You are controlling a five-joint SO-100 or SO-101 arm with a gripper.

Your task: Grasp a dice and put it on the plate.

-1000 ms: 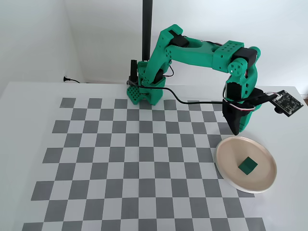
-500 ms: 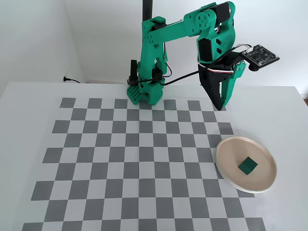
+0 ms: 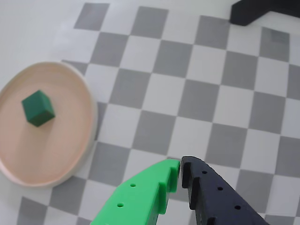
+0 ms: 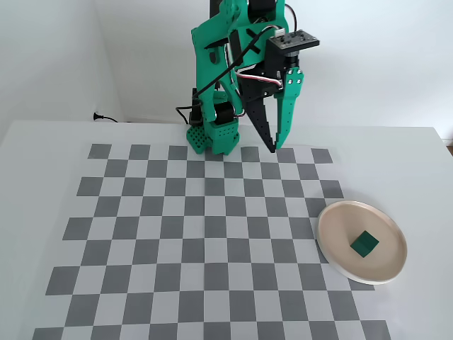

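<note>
The dark green dice (image 3: 38, 108) lies inside the round beige-pink plate (image 3: 70, 154) at the left of the wrist view. In the fixed view the dice (image 4: 364, 244) sits on the plate (image 4: 336, 219) at the board's right edge. My gripper (image 3: 181, 164) has a green finger and a black finger, their tips touching, with nothing between them. In the fixed view the gripper (image 4: 278, 149) hangs raised over the board's far side, well apart from the plate.
A grey and white checkerboard mat (image 4: 177, 234) covers the white table. The green arm base (image 4: 212, 138) stands at the mat's far edge. A black object (image 3: 262, 11) shows at the top right of the wrist view.
</note>
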